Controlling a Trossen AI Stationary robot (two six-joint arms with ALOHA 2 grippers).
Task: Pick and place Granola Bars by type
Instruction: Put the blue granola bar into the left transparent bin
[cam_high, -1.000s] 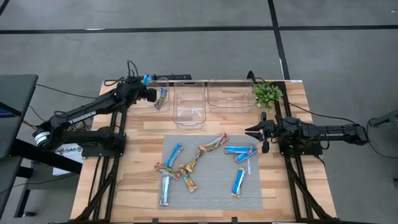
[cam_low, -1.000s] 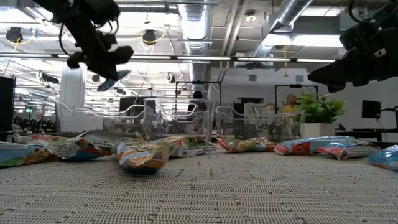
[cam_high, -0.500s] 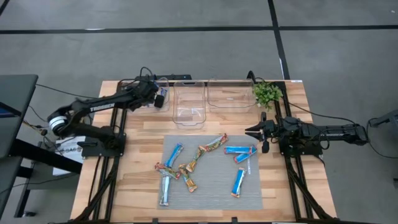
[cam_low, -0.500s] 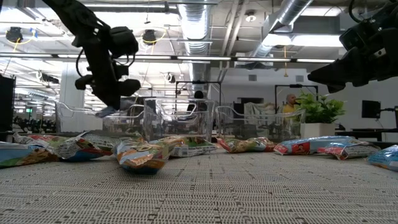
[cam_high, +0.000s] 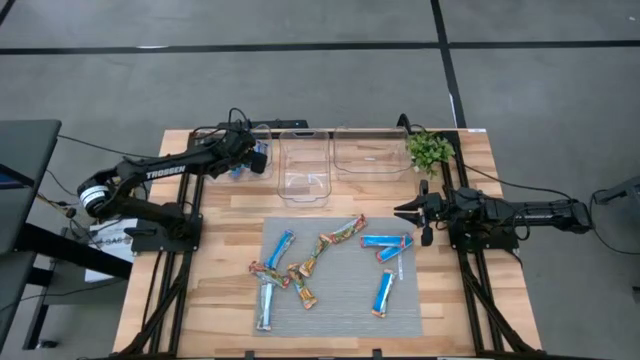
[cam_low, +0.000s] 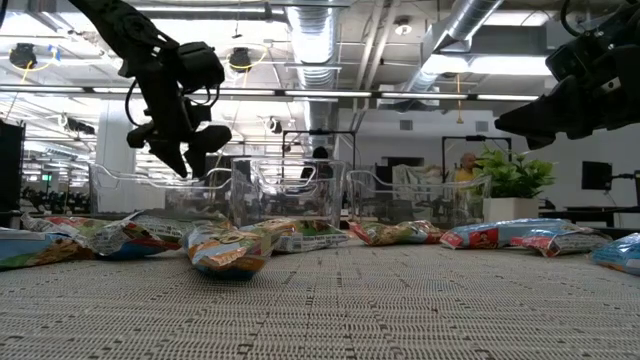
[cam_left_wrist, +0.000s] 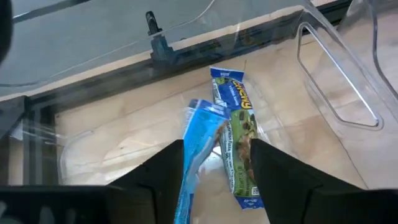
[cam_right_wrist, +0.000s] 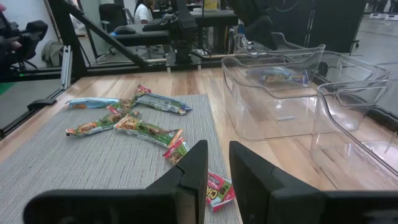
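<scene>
My left gripper (cam_high: 258, 160) hangs open over the leftmost clear bin (cam_high: 245, 140) at the table's far edge. Below its spread fingers (cam_left_wrist: 214, 146) a bright blue-and-white bar (cam_left_wrist: 198, 140) lies in that bin, against a blue-and-green bar (cam_left_wrist: 236, 124); no finger visibly holds it. Several more Granola Bars lie scattered on the grey mat (cam_high: 340, 300), among them blue ones (cam_high: 385, 243) and multicoloured ones (cam_high: 338, 236). My right gripper (cam_high: 412, 212) waits slightly open at the mat's right edge, above the table, with nothing between its fingers (cam_right_wrist: 217, 162).
Two more clear bins, the middle one (cam_high: 305, 185) and the right one (cam_high: 370, 165), stand at the far edge. A small green plant (cam_high: 430, 150) stands at the far right corner. Bare wood lies left of the mat. People show in the room beyond the table.
My left gripper has gone toward the table's right edge and down into the leftmost bin with the blue-and-white bar hanging from it. It has then opened and let go; the bar now lies in the bin beside the other bar.
</scene>
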